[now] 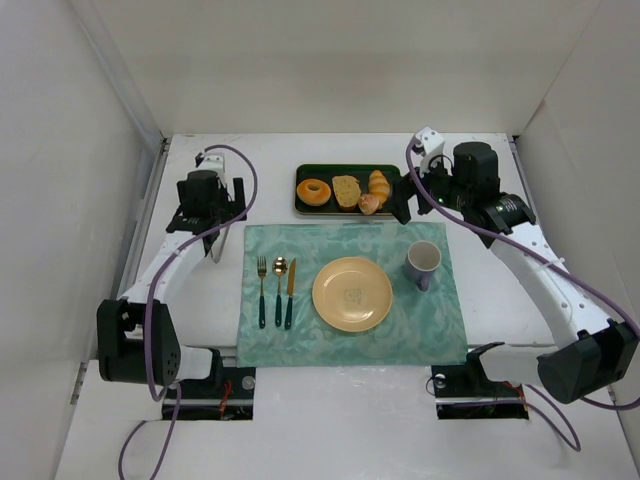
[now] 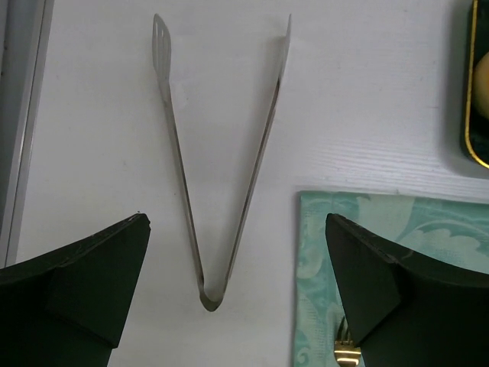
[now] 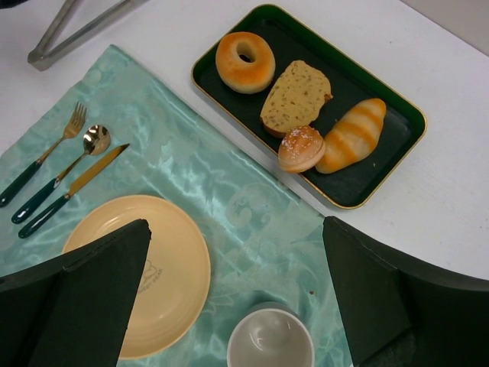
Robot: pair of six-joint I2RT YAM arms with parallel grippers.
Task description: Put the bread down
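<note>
Golden-orange small oval bun (image 3: 300, 148) sits ungrasped in the dark green tray (image 3: 386, 162) — left gripper (image 2: 237, 219) and right gripper (image 3: 236, 223) both spread, empty — placing all left.

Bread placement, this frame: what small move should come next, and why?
Probably lower the open left gripper onto the tongs lying between its fingers and close. The bun sits untouched on the tray; the right gripper, also open, hangs beside the tray's right end.
</note>
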